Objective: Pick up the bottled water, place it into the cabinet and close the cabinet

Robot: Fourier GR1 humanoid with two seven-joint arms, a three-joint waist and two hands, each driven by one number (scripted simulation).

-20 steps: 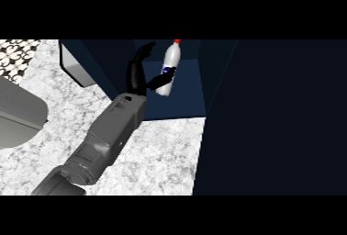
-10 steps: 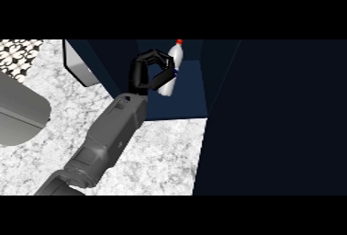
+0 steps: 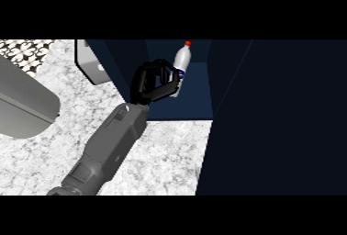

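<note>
The bottled water point(image 3: 181, 58), white with a red cap and a blue label, stands upright on the shelf of the open dark-blue cabinet point(image 3: 196, 98). My left hand point(image 3: 154, 85) is inside the cabinet opening, just left of the bottle and in front of it. Its fingers point(image 3: 173, 75) are curled into a loop and cover part of the bottle's label. Through the loop only the dark cabinet shows, and the bottle stands outside it. My right hand is not in view.
The open cabinet door point(image 3: 278, 119) is a large dark panel that fills the right side. The speckled white counter point(image 3: 169, 156) lies below and to the left. A grey rounded object point(image 3: 24, 103) sits at the left edge, and a pale panel point(image 3: 92, 64) stands left of the cabinet.
The bottle stayed upright on the shelf. The hand's fingers, stretched along the bottle a second ago, have curled up beside it.
</note>
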